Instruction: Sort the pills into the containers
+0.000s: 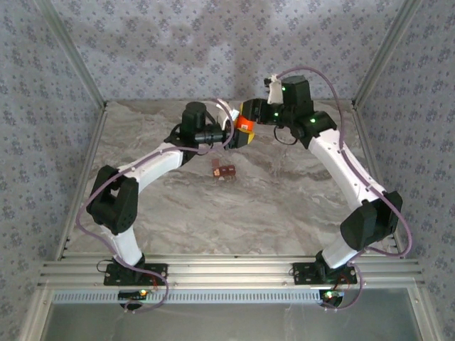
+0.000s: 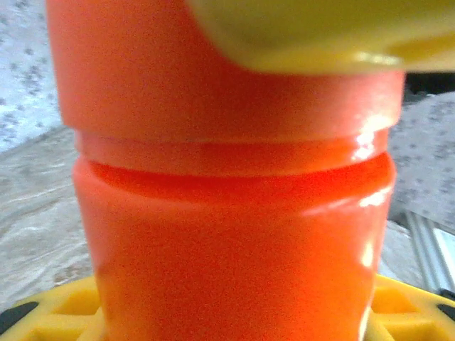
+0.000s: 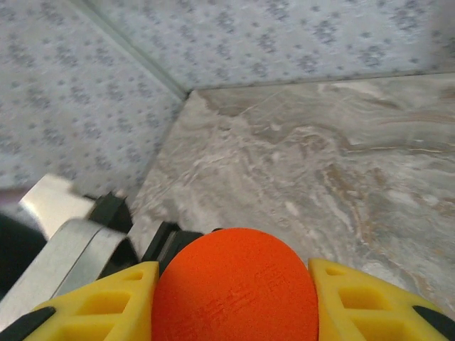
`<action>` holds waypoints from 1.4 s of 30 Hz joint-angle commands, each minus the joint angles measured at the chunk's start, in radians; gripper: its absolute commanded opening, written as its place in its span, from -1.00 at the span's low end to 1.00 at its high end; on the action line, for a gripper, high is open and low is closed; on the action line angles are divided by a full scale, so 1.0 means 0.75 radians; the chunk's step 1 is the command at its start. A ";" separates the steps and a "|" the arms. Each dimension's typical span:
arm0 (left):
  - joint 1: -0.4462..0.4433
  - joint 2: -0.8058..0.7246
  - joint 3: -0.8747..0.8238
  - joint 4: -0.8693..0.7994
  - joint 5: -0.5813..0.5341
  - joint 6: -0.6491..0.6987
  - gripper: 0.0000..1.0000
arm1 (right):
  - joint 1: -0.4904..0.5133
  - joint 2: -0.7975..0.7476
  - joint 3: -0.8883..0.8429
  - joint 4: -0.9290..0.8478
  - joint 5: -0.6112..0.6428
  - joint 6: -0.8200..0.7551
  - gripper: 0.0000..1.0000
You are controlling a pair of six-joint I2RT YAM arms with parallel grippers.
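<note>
The orange bottle [image 1: 249, 112] hangs above the back middle of the table, between both arms. My left gripper [image 1: 238, 133] is shut on its body; in the left wrist view the bottle [image 2: 234, 213] bulks close up between my yellow fingers [image 2: 57, 312]. My right gripper [image 1: 257, 117] is shut on the bottle's round cap [image 3: 234, 284], which sits tight between its yellow fingers [image 3: 106, 305]. The containers [image 1: 224, 171], a small reddish-brown strip, lie on the marble below and in front of the bottle, apart from both grippers. The pills are hidden.
Patterned walls and metal corner posts [image 1: 78, 64] close in the marble table [image 1: 234, 220] at the back and both sides. An aluminium rail [image 1: 227, 273] runs along the near edge by the arm bases. The left arm's elbow [image 1: 114, 199] and right arm's elbow [image 1: 370, 220] stand at the sides.
</note>
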 commanded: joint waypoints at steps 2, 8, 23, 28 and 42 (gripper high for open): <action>-0.128 -0.036 -0.038 0.346 -0.187 -0.022 -1.00 | 0.119 0.039 -0.042 0.111 0.149 0.214 -0.36; -0.149 -0.009 -0.061 0.454 -0.265 -0.062 -1.00 | 0.137 0.029 -0.069 0.160 0.181 0.251 -0.33; 0.065 -0.018 0.031 0.349 0.244 -0.202 -1.00 | -0.270 -0.112 0.011 0.073 -0.624 -0.134 0.66; 0.090 0.015 0.159 0.127 0.512 -0.152 -1.00 | -0.276 0.002 0.209 -0.266 -0.881 -0.462 0.67; 0.090 0.027 0.265 -0.221 0.636 0.018 -1.00 | -0.210 0.122 0.379 -0.486 -0.790 -0.615 0.50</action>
